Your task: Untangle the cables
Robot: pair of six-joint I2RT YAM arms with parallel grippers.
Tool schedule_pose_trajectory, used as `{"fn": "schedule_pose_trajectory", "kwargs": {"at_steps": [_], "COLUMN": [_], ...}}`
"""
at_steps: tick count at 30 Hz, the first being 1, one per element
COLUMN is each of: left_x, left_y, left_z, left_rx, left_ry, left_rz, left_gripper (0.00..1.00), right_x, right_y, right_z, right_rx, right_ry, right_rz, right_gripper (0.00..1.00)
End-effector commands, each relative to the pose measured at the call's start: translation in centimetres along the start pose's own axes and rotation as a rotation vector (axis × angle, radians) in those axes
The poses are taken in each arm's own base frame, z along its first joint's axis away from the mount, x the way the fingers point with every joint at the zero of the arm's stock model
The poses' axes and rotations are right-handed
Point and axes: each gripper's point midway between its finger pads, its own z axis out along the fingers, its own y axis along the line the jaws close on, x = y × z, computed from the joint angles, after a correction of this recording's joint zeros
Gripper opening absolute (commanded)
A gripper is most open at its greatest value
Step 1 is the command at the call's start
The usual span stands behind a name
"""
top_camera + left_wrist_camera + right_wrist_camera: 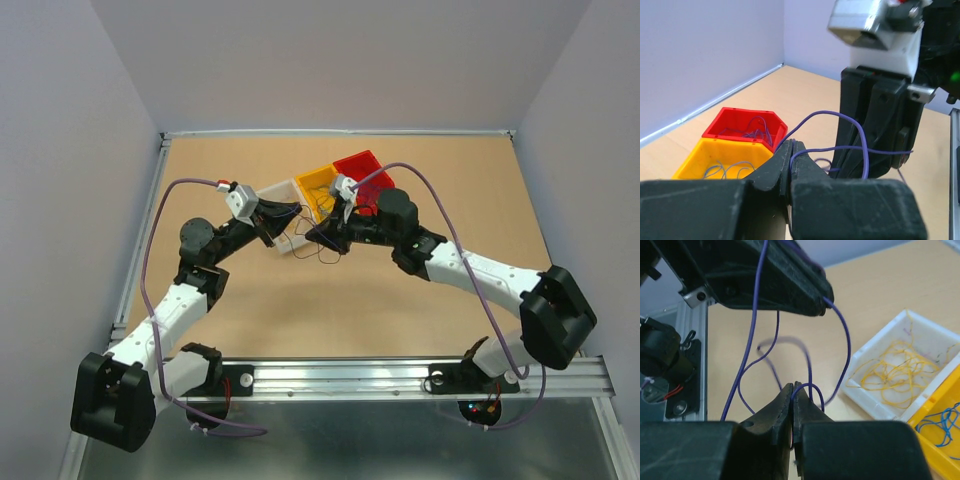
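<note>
On the flat brown wooden table point(400, 300), two white-and-black jointed arms reach inward from the near edge, the left arm point(170, 310) and the right arm point(480, 275), and their tips meet near the middle of the far half. Three open plastic bins stand side by side just behind the meeting point: a white bin point(278, 190), a yellow bin point(690, 162) and a red bin point(777, 132). The left gripper point(791, 150), with black fingers, has its jaws pressed together on a thin purple wire point(860, 145), which leaves the fingertips and loops across in front of the right gripper. The right gripper point(792, 390), also with black fingers, has its jaws closed on a small loop of the thin purple wire at the very tips. Further purple strands hang in curves between the two grippers above the table. Curly yellow wires point(895, 370) lie in the white bin, blue wires point(940, 425) in the yellow bin, and loose purple wires point(757, 131) in the red bin
</note>
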Motion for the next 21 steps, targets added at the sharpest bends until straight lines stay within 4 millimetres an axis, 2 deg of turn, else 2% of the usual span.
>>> {"fn": "schedule_pose_trajectory", "kwargs": {"at_steps": [1,6,9,12,21], "left_x": [-2.4,-1.6,-1.4,-1.3,-0.5], "left_y": [-0.6,-2.3,-2.6,-2.8,-3.4], "left_z": [0.2,0.3,0.3,0.3,0.7], "left_rx": [0.039,0.16,0.179,0.199,0.26], "left_ry": [-0.069,-0.034,-0.025,-0.018,0.021], "left_rz": [0.053,0.056,0.054,0.052,0.008], "left_gripper": [0.0,0.0,0.0,0.0,0.0], "right_x": [-4.5,-4.7,-5.1,-5.3,-5.6], "right_y": [-0.7,-2.9,-3.0,-2.5,-0.3], "right_z": [-1.1,-2.1,-2.4,-2.5,-2.9], "right_rx": [0.095,0.234,0.247,0.226,0.12], "right_ry": [-0.176,-0.211,-0.229,-0.235,-0.256], "right_rz": [-0.056,-0.038,-0.037,-0.047,-0.105], "right_gripper": [0.09,0.08,0.08,0.1,0.23]}}
